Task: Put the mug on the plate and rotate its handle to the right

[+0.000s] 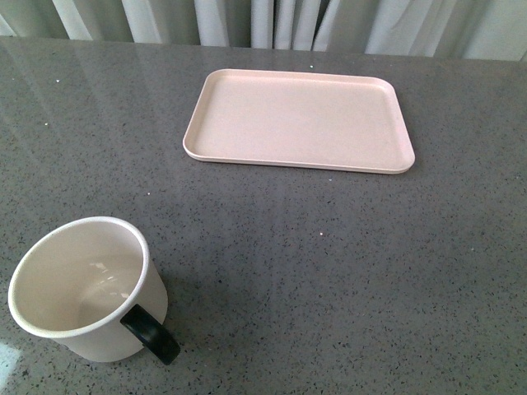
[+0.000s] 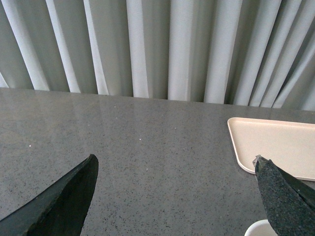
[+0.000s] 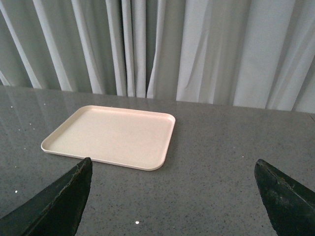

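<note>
A cream mug (image 1: 82, 288) stands upright at the near left of the grey table, its black handle (image 1: 151, 332) pointing toward the near right. The pale pink plate (image 1: 298, 120) lies empty at the far middle, well apart from the mug. Neither arm shows in the front view. My left gripper (image 2: 174, 164) is open over bare table, with a sliver of the mug's rim (image 2: 260, 229) beside one finger and the plate's corner (image 2: 273, 145) beyond. My right gripper (image 3: 173, 166) is open too, with the plate (image 3: 113, 135) ahead of it.
The dark grey speckled table (image 1: 329, 271) runs back to pale pleated curtains (image 1: 272, 20) along its far edge. Bare tabletop lies between the mug and the plate.
</note>
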You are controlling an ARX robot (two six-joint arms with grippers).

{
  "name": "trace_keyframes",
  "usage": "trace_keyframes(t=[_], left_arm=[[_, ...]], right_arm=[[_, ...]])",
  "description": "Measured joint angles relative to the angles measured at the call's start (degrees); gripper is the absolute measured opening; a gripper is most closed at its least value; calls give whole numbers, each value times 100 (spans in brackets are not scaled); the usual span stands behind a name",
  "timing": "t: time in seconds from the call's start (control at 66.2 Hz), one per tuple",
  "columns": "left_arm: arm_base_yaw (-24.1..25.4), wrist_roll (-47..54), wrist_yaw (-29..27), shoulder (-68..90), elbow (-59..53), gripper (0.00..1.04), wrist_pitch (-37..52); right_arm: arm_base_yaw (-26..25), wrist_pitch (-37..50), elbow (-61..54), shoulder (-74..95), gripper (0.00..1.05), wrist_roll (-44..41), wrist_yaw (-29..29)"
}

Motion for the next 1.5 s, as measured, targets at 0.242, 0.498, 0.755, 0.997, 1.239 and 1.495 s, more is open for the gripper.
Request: trace_keyframes(t=[0.242,0.498,0.755,0.997,1.239,1.495], left_arm=[[0,0,0,0,0,95,0],[0,0,0,0,0,95,0],[-352,-619,-1198,809,601,95,-1403],[98,-1438,-1027,3099,1838,95,-1718],[-389,-1480,-1003,4133,2028,95,-1270],[-719,-1497,-824,4900,2028,95,-909]], right_arm=[[0,0,2,0,96,0,0],[0,0,0,0,96,0,0],[0,0,0,0,96,0,7],[0,0,2,-2,96,0,0],[0,0,0,-2,96,0,-2],[0,0,0,-2,96,0,0]])
